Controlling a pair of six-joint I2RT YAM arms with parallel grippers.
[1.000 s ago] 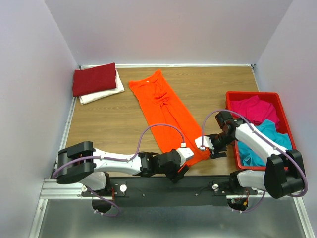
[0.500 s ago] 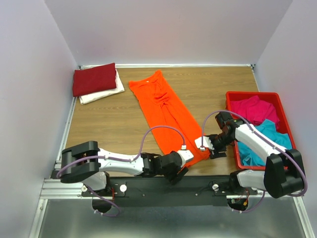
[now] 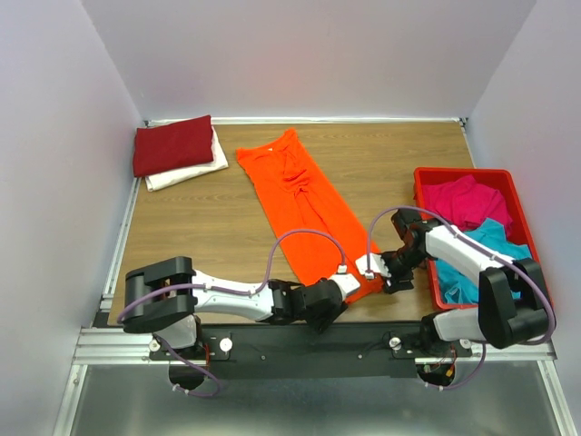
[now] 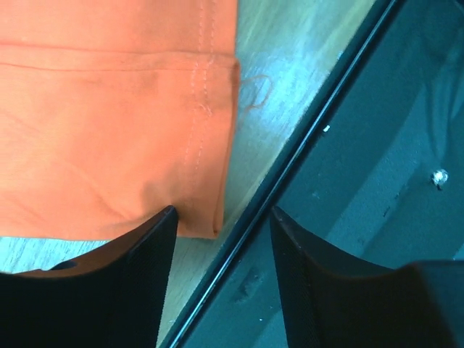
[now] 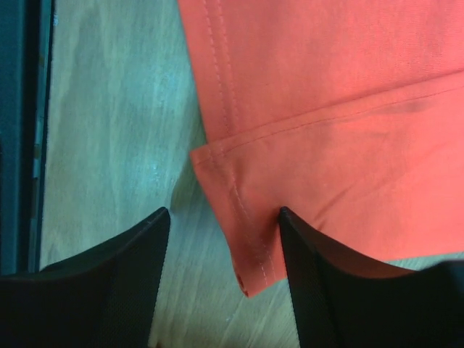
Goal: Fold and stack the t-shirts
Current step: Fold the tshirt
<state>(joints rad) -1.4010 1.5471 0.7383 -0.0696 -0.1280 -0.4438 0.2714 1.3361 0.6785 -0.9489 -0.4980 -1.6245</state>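
Note:
The bright orange t-shirt [image 3: 304,200] lies as a long narrow strip slanting across the table, its hem at the near edge. My left gripper [image 3: 324,306] is low over the hem's left corner, open; in the left wrist view the orange corner [image 4: 109,130] reaches just inside my left gripper [image 4: 222,214]. My right gripper [image 3: 388,278] is open at the hem's right corner. The orange corner [image 5: 326,109] lies between the fingers of that gripper [image 5: 223,212]. A folded dark red t-shirt [image 3: 172,145] rests on a folded white one [image 3: 195,171] at the back left.
A red plastic tray [image 3: 465,172] at the right holds a crumpled magenta t-shirt [image 3: 463,200] and a teal one [image 3: 495,250]. The black base rail [image 4: 377,145] runs right beside the left gripper, along the table's near edge. Walls close in the left, back and right.
The left arm has shifted right along the near edge while its gripper stayed at the hem. The right gripper has edged slightly towards the hem corner.

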